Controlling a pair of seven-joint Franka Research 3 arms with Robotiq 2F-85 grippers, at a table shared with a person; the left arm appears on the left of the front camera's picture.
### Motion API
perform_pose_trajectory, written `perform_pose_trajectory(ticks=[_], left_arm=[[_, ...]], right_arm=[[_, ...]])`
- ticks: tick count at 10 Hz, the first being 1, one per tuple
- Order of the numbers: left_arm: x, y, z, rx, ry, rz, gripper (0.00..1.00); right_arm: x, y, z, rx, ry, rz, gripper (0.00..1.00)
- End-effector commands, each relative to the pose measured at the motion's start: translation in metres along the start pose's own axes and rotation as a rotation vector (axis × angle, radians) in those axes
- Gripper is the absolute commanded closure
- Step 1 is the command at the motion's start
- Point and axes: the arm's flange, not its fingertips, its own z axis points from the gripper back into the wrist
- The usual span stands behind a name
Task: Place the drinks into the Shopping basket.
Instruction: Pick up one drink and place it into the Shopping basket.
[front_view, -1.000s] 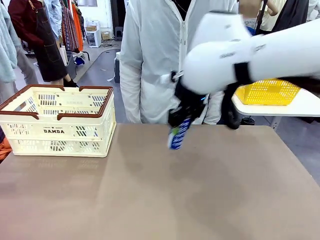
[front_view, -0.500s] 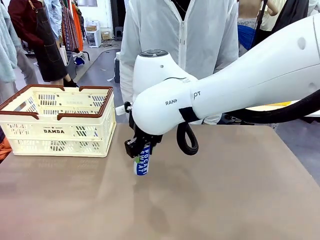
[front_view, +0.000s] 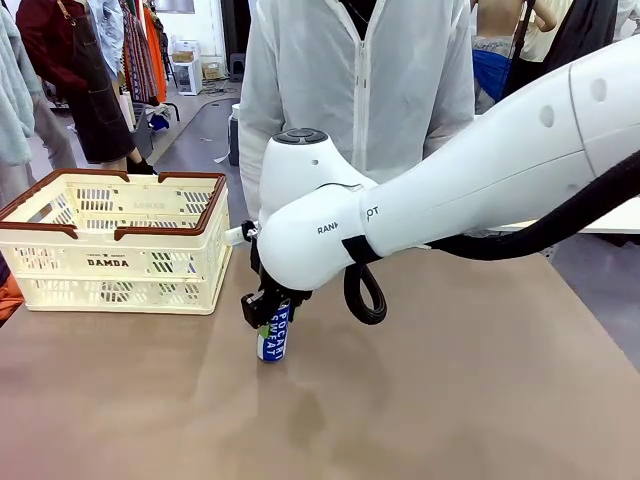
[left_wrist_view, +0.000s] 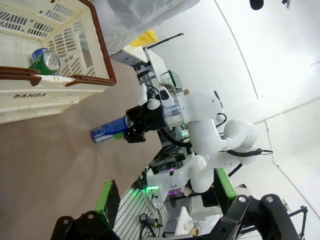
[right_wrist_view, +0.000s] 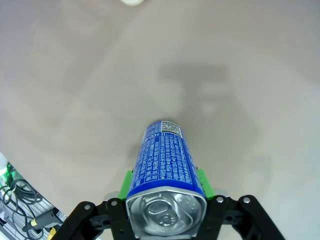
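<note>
1. Right gripper (front_view: 268, 310): jaws clamped on the blue can (front_view: 272, 333), green pads (right_wrist_view: 199, 181) pressed against both sides near its silver top. In the right wrist view the same gripper (right_wrist_view: 165, 200) held the can (right_wrist_view: 166, 165) pointing down at the table.
2. Blue can: upright, white lettering on its side, at or just above the brown table (front_view: 450, 400); contact could not be judged. It stood near the cream basket (front_view: 115, 240), at about 4 o'clock from it.
3. Left gripper (left_wrist_view: 165, 225): fingers spread apart, nothing between them.
4. Basket, left wrist view (left_wrist_view: 55, 90): a green can (left_wrist_view: 45, 62) lay inside.
5. White right arm (front_view: 450, 190): reached across the table from 3 o'clock.
6. Person in a white coat (front_view: 360, 90): stood at 12 o'clock, behind the table.
</note>
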Motion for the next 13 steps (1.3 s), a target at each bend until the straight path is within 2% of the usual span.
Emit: perform_pose_trajectory(ticks=[1,2,3,6,8,11,13], left_arm=[[-0.001,-0.004,0.0,-0.018,-0.009,0.01,0.0],[-0.001,-0.004,0.0,-0.018,-0.009,0.01,0.0],[-0.001,-0.004,0.0,-0.018,-0.009,0.01,0.0],[-0.001,-0.004,0.0,-0.018,-0.009,0.01,0.0],[-0.001,-0.004,0.0,-0.018,-0.009,0.01,0.0],[-0.001,-0.004,0.0,-0.018,-0.009,0.01,0.0],[-0.001,-0.004,0.0,-0.018,-0.009,0.01,0.0]], right_arm=[[0.01,0.004,0.008,-0.009,-0.012,0.009,0.68],[0.01,0.002,0.01,-0.009,-0.013,0.013,0.1],[0.011,0.002,0.009,-0.005,-0.003,0.016,0.0],[0.011,0.0,0.024,0.011,-0.02,0.026,0.0],[0.006,-0.016,0.077,0.084,-0.059,0.038,0.0],[-0.007,-0.128,0.191,0.408,0.035,-0.035,0.0],[-0.064,-0.243,0.233,0.623,-0.002,-0.173,0.0]])
